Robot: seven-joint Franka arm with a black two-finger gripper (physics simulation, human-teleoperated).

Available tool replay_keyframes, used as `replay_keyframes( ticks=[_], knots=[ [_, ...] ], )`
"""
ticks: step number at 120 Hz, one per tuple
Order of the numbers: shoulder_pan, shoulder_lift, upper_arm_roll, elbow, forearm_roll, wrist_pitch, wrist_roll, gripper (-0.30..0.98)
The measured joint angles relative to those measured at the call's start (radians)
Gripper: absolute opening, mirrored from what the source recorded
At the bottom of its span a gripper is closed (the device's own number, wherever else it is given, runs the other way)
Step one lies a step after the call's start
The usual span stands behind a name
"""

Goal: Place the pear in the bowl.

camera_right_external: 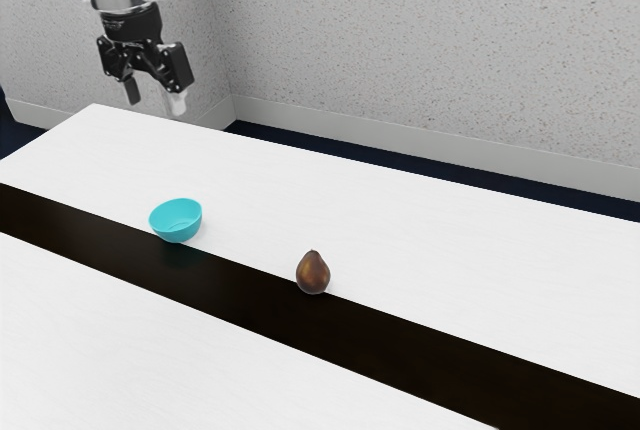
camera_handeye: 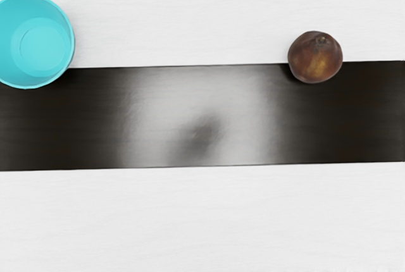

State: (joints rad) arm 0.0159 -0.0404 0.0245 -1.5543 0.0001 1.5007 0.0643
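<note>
See the gripper [camera_right_external: 155, 103] high above the surface [camera_right_external: 440, 250], with fingers parted and, as far as can be made out at such a distance, nothing between, probably so as to come down around fruit without a further opening move. Find the pear [camera_right_external: 313, 273] outside the bowl [camera_right_external: 176, 221], well apart from it, by the edge of the dark strip [camera_right_external: 260, 295], stem end up: a handy pose for a grasp from above, with room on either side for fingers. Note the bowl upright, mouth up, fit to receive from overhead. Next, centre over the pear, descend and close around the rounded belly, avoiding the tapered top for fear of a slip.
</note>
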Motion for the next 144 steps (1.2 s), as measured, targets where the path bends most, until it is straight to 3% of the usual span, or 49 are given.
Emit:
replay_keyframes(
  ticks=[29,44,66,89,105,144],
  knots=[
    [-0.028,0.001,0.019,0.000,-0.026,-0.004,0.012,0.69],
    [0.017,0.011,-0.018,-0.014,-0.034,0.030,0.014,0.69],
    [0.065,0.038,-0.092,-0.239,-0.036,0.211,0.016,0.69],
    [0.041,0.108,-0.139,-0.390,-0.037,0.418,0.018,0.69],
    [-0.022,0.182,-0.177,-0.412,-0.038,0.533,0.019,0.69],
    [-0.017,0.326,-0.205,-0.366,-0.039,0.686,0.023,0.69]
  ],
)
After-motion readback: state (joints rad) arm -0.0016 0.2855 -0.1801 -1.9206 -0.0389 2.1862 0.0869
